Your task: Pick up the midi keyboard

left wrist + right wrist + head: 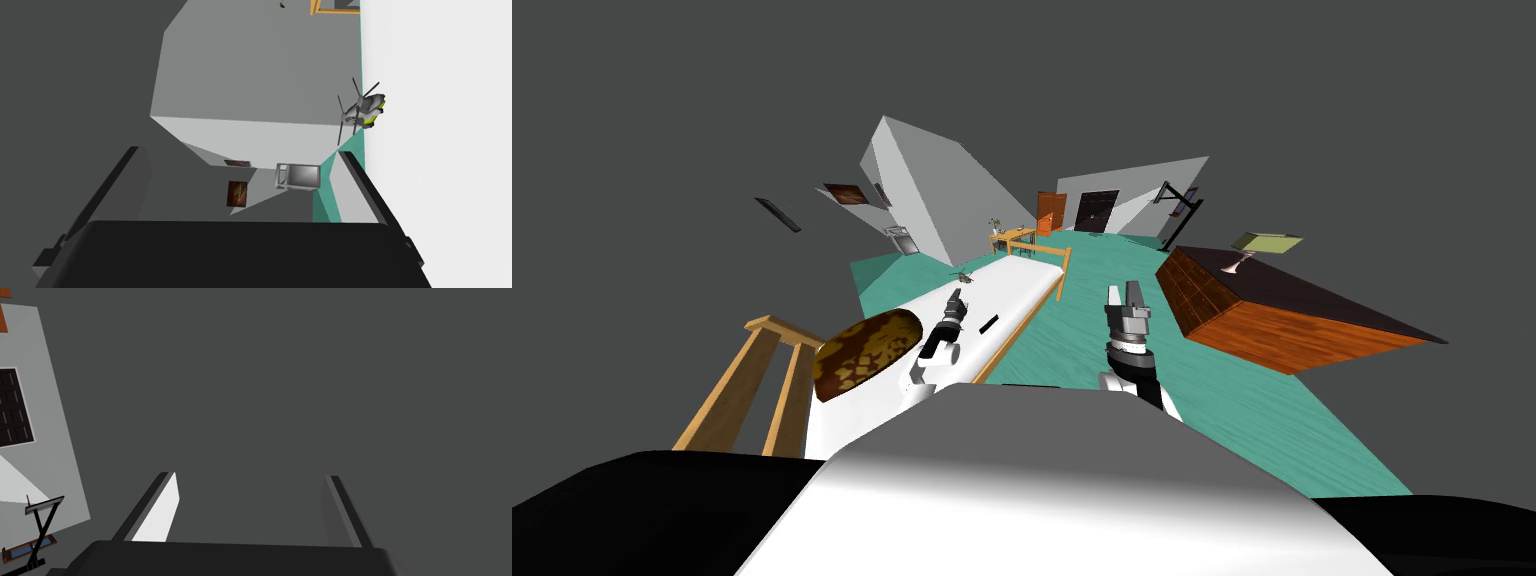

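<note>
Head view: L hand hangs over the white bed. The midi keyboard lies flat on the bed just beside that hand, on its right, a bit back from the fingertips toward the wrist, apart and not touching. It's a short, thin black bar, too small to make out keys. A toy aircraft sits on the bed just ahead of the hand. R hand is over the teal floor, well apart from the keyboard.

L wrist view: L hand is released, fingers spread wide w/ nothing between. Aircraft is ahead.

R wrist view: R hand is released too, nothing gripped.
</note>
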